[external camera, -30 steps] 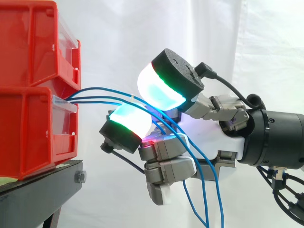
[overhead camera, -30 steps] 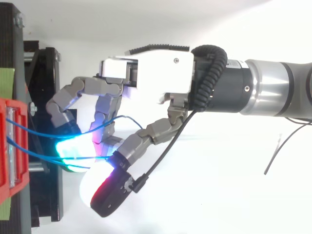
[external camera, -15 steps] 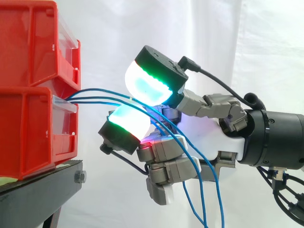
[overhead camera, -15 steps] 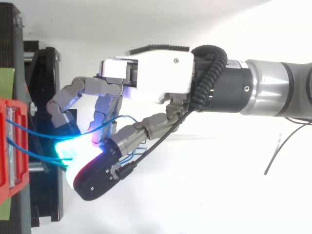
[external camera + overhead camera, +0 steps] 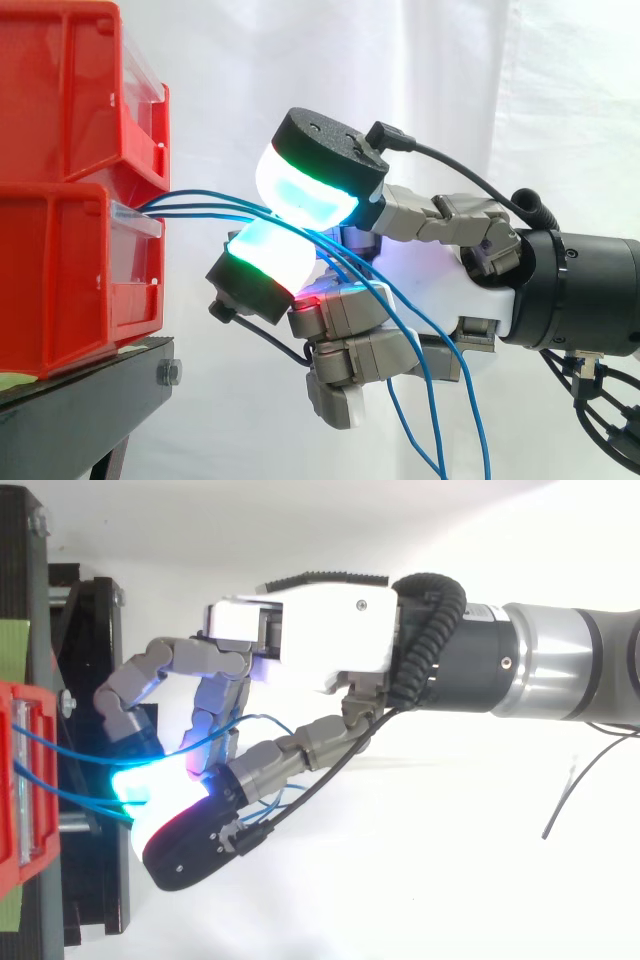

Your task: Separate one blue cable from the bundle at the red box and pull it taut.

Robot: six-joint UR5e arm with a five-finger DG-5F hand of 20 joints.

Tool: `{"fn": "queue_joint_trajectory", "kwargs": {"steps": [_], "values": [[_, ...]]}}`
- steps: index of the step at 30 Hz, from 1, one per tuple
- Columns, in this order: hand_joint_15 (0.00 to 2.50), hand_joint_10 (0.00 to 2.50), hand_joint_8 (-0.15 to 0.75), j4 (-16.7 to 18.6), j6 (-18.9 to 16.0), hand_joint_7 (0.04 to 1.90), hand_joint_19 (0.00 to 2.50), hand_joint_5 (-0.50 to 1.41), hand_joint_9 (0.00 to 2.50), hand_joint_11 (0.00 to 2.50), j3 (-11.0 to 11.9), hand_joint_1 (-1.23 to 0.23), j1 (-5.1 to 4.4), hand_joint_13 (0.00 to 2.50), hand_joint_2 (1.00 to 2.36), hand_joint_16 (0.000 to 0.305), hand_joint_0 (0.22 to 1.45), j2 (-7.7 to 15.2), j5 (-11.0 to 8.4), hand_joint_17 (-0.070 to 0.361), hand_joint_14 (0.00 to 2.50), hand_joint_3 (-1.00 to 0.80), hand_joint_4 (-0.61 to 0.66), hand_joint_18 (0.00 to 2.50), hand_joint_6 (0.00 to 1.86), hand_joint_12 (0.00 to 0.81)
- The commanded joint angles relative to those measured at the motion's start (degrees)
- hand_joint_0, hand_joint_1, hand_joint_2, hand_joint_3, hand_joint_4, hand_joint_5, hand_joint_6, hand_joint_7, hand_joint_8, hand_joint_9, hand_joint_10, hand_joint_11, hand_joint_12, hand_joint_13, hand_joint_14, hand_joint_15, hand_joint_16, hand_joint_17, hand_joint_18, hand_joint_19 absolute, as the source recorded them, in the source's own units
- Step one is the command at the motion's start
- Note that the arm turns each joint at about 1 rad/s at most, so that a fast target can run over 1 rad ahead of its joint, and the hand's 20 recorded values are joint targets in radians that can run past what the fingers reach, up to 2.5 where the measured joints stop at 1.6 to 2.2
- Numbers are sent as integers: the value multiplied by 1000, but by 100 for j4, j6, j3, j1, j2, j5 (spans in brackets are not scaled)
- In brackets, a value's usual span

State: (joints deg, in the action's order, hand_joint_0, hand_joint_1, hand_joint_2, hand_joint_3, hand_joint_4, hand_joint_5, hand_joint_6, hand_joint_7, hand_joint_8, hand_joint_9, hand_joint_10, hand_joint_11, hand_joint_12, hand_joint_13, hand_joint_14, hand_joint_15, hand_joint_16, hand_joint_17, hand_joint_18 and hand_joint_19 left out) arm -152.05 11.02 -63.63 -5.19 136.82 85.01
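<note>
blue cables (image 5: 200, 208) poking out the front of the lower red bin (image 5: 60, 280), running to the hand (image 5: 300, 630) close by, fingers (image 5: 300, 190) pinched shut on them between glowing pads, the rest drooping down, second red bin (image 5: 60, 90) stacked above, black stand (image 5: 80, 400) underneath

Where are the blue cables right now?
In the side view, the blue cables come out of the lower red bin on the left. They pass between the hand's two glowing pads, then droop to the bottom edge.
</note>
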Motion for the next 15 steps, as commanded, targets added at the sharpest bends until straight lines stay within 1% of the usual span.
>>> {"fn": "queue_joint_trajectory", "kwargs": {"steps": [1,2,3,4,5,7,11,14,15], "values": [[1786,7,291,-9,-3,1291,862,-178,1237,1738,0,-731,-8,1394,1019,51,614,-6,-11,115,5,-200,134,1062,904,332],[1789,5,294,-18,-3,1280,870,-179,1240,1733,0,-712,1,1389,1017,51,610,2,-11,115,4,-253,144,1061,901,337],[1755,5,292,-18,-3,1221,879,-179,1239,1723,0,-644,1,1383,1013,51,598,2,-11,115,5,-336,143,1056,900,337],[1729,5,302,-27,-3,1191,878,-179,1249,1708,0,-610,-8,1376,1011,51,598,-6,-11,116,7,-370,139,1054,901,341],[1724,6,297,-27,-3,1200,878,-177,1252,1703,0,-588,1,1373,1010,51,596,-6,-11,115,8,-385,145,1055,895,338],[1707,7,299,-27,-3,1250,878,-167,1301,1703,0,-536,1,1377,1002,52,578,2,-11,117,8,-472,158,1061,871,340],[1661,6,309,8,6,1255,861,-164,1311,1675,0,-546,-8,1375,1000,54,555,2,-11,121,12,-500,165,1070,866,353],[1582,9,316,-27,-3,1269,851,-164,1295,1643,0,-581,-17,1364,1000,56,525,2,-11,125,14,-500,179,1081,858,366],[1572,9,324,-27,-3,1273,843,-165,1292,1631,0,-614,-17,1357,1000,57,511,-6,-20,128,14,-500,179,1083,855,375]]}}
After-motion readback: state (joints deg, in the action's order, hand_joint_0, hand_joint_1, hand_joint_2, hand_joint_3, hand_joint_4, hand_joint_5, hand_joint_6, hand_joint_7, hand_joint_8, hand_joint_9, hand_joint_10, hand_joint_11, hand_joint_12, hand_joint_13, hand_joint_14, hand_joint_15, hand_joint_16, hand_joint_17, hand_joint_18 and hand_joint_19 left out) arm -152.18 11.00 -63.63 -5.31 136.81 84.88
